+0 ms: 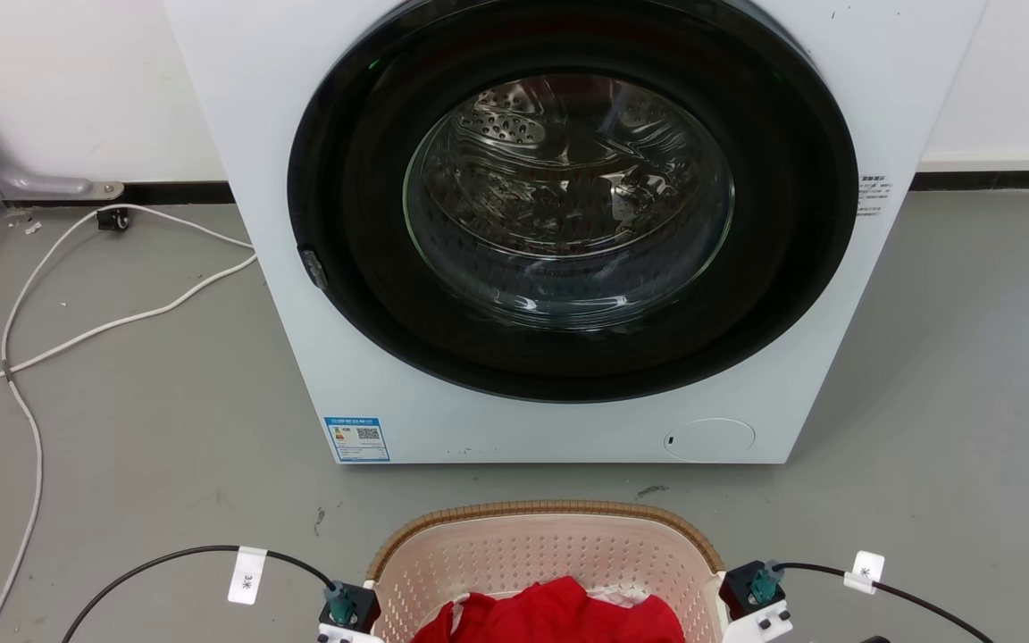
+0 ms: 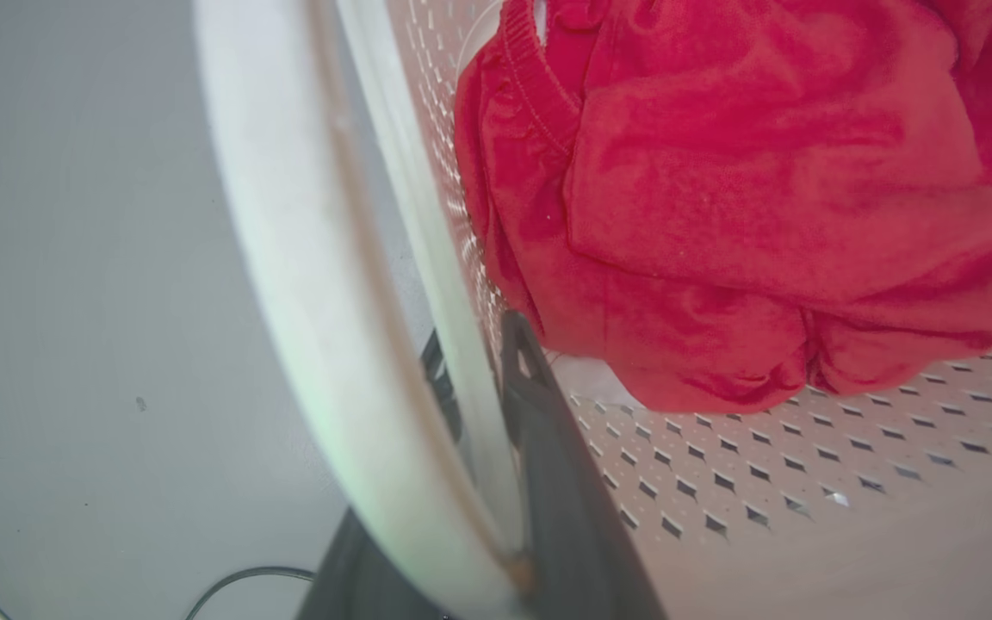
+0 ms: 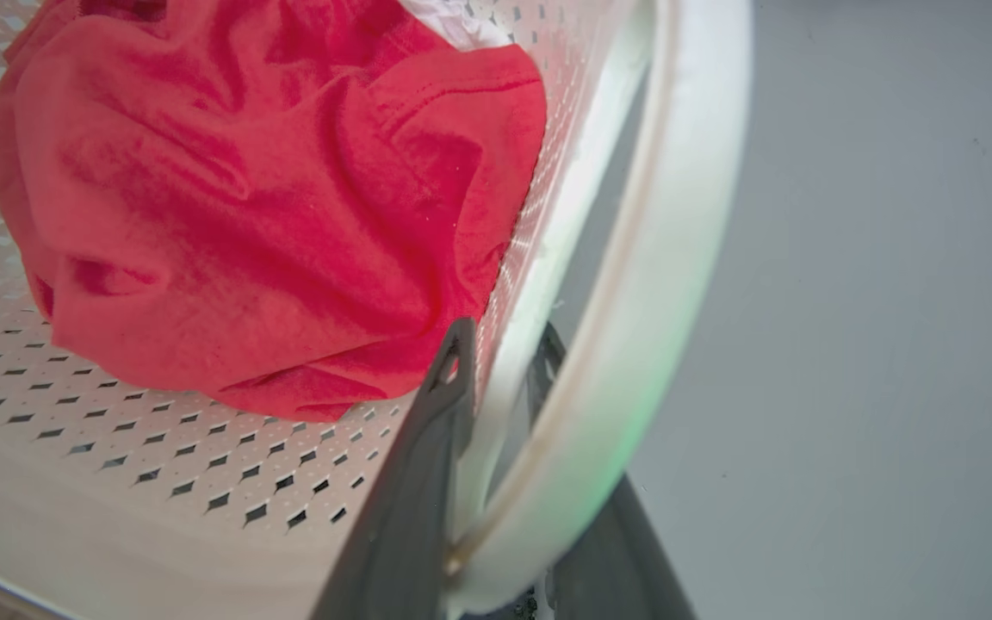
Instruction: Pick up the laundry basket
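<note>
The laundry basket (image 1: 532,549) sits low in the head view, directly in front of the washing machine (image 1: 372,357) and well clear of its closed door. A bundle of red clothes (image 1: 559,612) lies inside it. It is flanked on both sides because it is wide and loaded: a hold at each end should keep it level, while a 1-sided lift would likely tip it and spill the clothes.

The left wrist (image 1: 349,609) presses close to the basket's left end and the right wrist (image 1: 754,594) to its right end, both at about the same height and pointing down. In the left wrist view the left jaws straddle the perforated side wall. 1 dark finger (image 2: 548,465) is inside the basket beside the clothes, and the other is in the gap between the wall and the white handle (image 2: 289,301). They look closed tight on the wall. The right jaws mirror this, with the inner finger (image 3: 418,482) against the wall's inside face and its partner tucked behind the wall, under the handle loop, also clamped.

Whether the basket rests on the floor (image 1: 166,429) or is already raised, I cannot tell.
</note>
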Controlling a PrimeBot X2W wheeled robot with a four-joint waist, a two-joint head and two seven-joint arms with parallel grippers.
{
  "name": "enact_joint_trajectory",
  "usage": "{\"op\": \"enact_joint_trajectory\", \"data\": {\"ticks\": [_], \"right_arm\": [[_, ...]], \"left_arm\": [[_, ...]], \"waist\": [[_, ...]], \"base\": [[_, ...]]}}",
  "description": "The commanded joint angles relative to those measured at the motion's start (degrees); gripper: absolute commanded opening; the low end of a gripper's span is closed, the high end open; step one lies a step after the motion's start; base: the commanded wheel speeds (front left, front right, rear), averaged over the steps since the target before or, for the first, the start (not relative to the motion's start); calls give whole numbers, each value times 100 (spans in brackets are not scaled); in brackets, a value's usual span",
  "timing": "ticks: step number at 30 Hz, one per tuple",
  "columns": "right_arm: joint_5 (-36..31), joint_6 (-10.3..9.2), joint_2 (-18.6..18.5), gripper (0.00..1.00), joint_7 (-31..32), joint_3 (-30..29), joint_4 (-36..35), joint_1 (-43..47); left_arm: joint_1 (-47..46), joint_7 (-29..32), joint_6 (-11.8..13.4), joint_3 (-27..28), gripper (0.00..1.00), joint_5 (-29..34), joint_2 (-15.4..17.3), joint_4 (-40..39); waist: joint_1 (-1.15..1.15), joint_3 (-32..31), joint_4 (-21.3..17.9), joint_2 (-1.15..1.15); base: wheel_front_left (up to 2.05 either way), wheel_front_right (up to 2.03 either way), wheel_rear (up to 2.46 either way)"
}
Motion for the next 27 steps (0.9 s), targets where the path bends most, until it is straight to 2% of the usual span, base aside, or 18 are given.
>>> {"op": "enact_joint_trajectory", "data": {"ticks": [1,27], "right_arm": [[-25,-2,-168,0,8,55,74,-29],[126,-2,-200,0,2,240,79,1]], "left_arm": [[-94,-53,-9,-32,0,5,148,47],[-75,-108,-9,-269,0,-173,195,74]], "waist": [[0,0,4,0],[0,6,-10,0]], "base": [[0,0,0],[0,0,0]]}}
